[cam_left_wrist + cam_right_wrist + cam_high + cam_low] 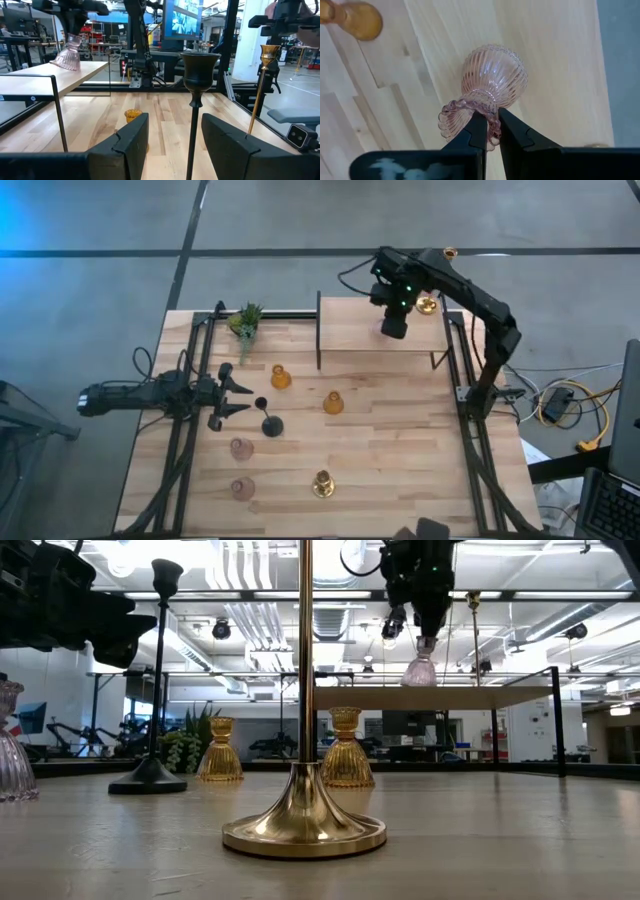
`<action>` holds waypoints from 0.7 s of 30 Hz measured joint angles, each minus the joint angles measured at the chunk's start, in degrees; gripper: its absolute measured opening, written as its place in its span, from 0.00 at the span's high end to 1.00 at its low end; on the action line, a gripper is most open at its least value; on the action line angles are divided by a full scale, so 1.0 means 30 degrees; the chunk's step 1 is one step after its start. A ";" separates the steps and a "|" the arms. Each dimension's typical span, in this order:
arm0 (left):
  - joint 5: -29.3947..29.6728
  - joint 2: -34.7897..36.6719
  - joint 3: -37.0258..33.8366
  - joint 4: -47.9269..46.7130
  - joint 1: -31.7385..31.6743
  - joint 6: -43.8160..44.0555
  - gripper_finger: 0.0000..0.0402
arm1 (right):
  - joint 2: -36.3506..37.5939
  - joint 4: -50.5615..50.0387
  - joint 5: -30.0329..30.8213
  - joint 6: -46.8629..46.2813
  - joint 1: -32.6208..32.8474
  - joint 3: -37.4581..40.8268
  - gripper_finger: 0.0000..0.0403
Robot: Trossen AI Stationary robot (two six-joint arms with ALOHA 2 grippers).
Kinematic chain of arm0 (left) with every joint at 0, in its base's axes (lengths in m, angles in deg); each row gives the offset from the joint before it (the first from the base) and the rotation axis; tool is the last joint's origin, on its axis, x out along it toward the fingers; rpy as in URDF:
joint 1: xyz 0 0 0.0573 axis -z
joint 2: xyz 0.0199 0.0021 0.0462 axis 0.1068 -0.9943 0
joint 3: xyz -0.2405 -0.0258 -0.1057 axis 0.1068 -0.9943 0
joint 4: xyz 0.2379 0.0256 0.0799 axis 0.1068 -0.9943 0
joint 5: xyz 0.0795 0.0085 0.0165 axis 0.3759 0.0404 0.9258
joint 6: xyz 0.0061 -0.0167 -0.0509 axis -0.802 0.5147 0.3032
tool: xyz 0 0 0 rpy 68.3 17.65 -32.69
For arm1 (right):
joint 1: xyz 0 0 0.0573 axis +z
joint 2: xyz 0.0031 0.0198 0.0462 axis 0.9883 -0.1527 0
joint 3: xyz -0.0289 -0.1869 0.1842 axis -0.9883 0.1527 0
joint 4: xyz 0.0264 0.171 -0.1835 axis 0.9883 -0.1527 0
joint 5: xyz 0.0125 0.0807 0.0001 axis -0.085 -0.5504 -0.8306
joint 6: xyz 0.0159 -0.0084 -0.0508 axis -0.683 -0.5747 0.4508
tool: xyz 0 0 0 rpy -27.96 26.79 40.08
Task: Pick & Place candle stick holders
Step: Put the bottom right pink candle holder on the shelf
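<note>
My right gripper (393,327) is over the raised wooden shelf (350,330) at the back right, shut on a pink glass holder (492,80). A tall gold holder (427,305) stands on the shelf behind it. My left gripper (246,399) is open at the table's left. The black stemmed holder (268,422) stands on its round base just beyond the fingertips, and its stem (193,130) shows between the fingers. Two amber glass holders (281,377) (333,402), two pink glass ones (241,447) (243,488) and a second gold one (322,483) stand on the table. My right gripper pinches the pink holder's frilled top rim (470,107) between its two fingertips, coming from above and pointing down. The holder hangs below the fingers, a little tilted. Its ribbed foot (420,673) is at the shelf's top; whether it touches, I cannot tell.
A small green plant (245,320) stands at the table's back left. The shelf rests on thin black legs (319,330). Black rails (190,430) run along the table's left and right sides. The table's near right is bare wood.
</note>
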 joint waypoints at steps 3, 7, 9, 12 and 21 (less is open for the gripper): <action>0.0003 0.0004 0.0000 0.0003 0.0004 0.0004 0.53 | -0.0648 0.0022 -0.0766 0.0156 -0.0216 -0.0787 0.96; 0.0000 -0.0003 -0.0007 -0.0002 -0.0002 0.0004 0.53 | -0.1015 0.0017 -0.0899 -0.0158 -0.0481 -0.1170 0.96; 0.0007 0.0004 -0.0007 0.0003 -0.0003 0.0004 0.53 | -0.1035 0.0034 -0.0944 -0.0175 -0.0531 -0.1109 0.96; 0.0007 0.0001 0.0000 -0.0004 -0.0001 0.0001 0.53 | -0.0947 0.0005 -0.0987 -0.0191 -0.0664 -0.1017 0.96; 0.0007 -0.0003 -0.0005 -0.0004 0.0001 0.0004 0.53 | -0.0996 -0.0015 -0.0900 -0.0510 -0.0776 -0.0911 0.85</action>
